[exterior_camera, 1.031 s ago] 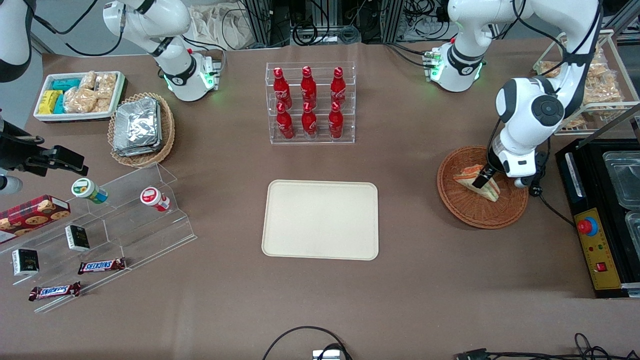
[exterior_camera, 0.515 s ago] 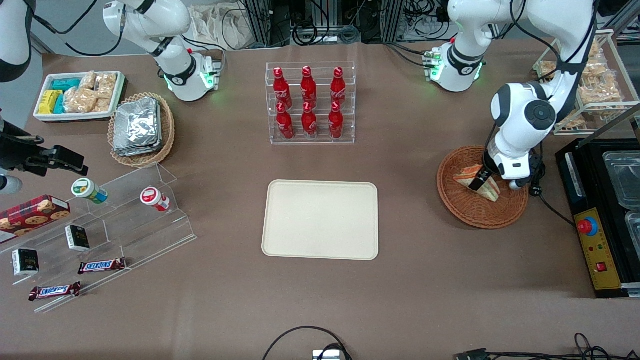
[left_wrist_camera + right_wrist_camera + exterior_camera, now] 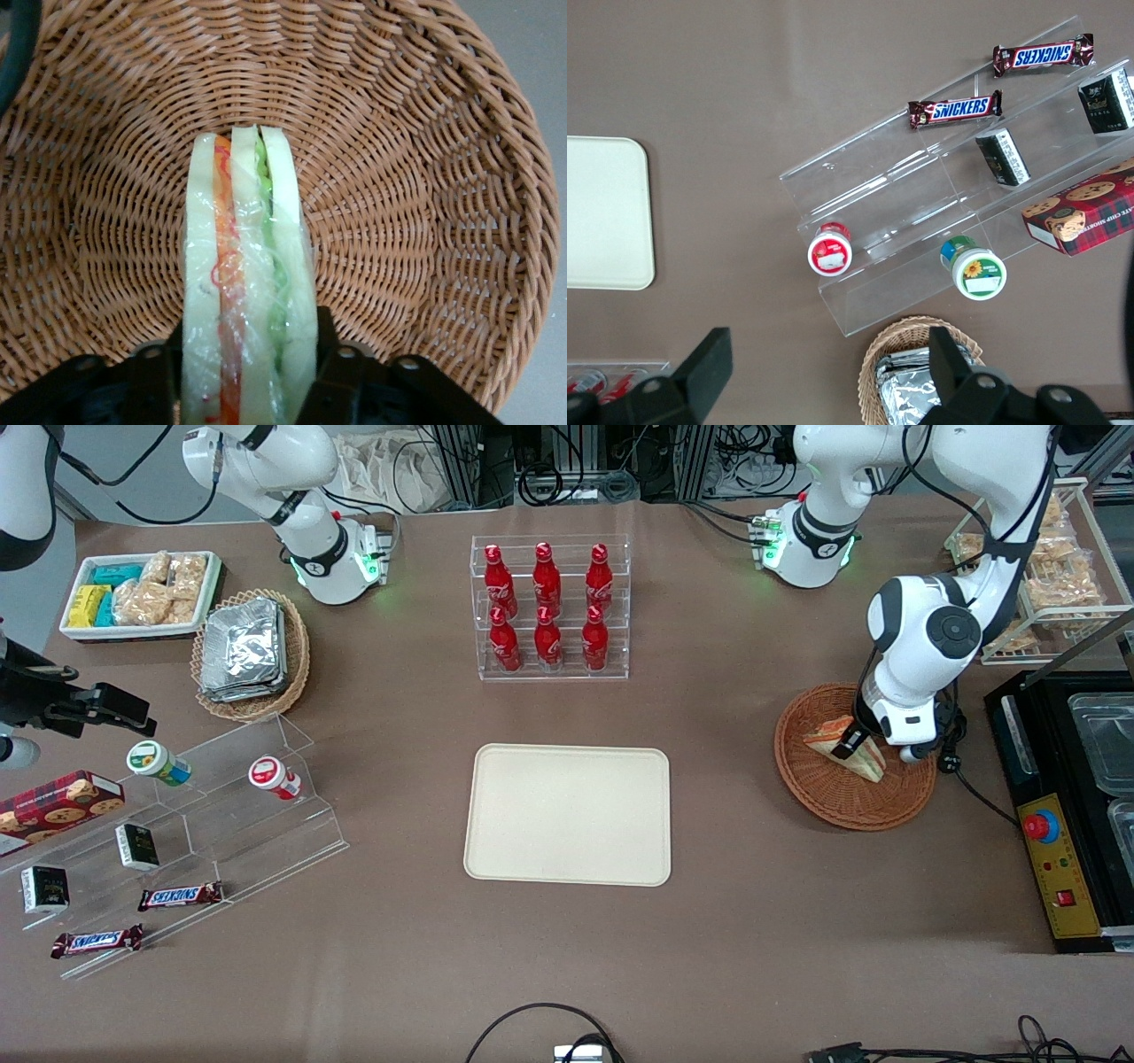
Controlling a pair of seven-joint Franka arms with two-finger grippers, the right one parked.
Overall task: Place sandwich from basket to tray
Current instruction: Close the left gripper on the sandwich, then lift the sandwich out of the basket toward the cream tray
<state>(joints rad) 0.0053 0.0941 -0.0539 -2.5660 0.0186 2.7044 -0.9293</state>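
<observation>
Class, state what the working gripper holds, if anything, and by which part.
The gripper is still closing on the sandwich in the basket, its jaws nearing the two outer bread faces at one end of the wedge.

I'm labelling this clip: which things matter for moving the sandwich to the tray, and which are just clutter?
In the job: sandwich, wrapped, in the basket; pincer closing on it; tray, nothing on it.

Lying about: cola bottles, foil packs, snack bin, Snickers bars, cookie box.
</observation>
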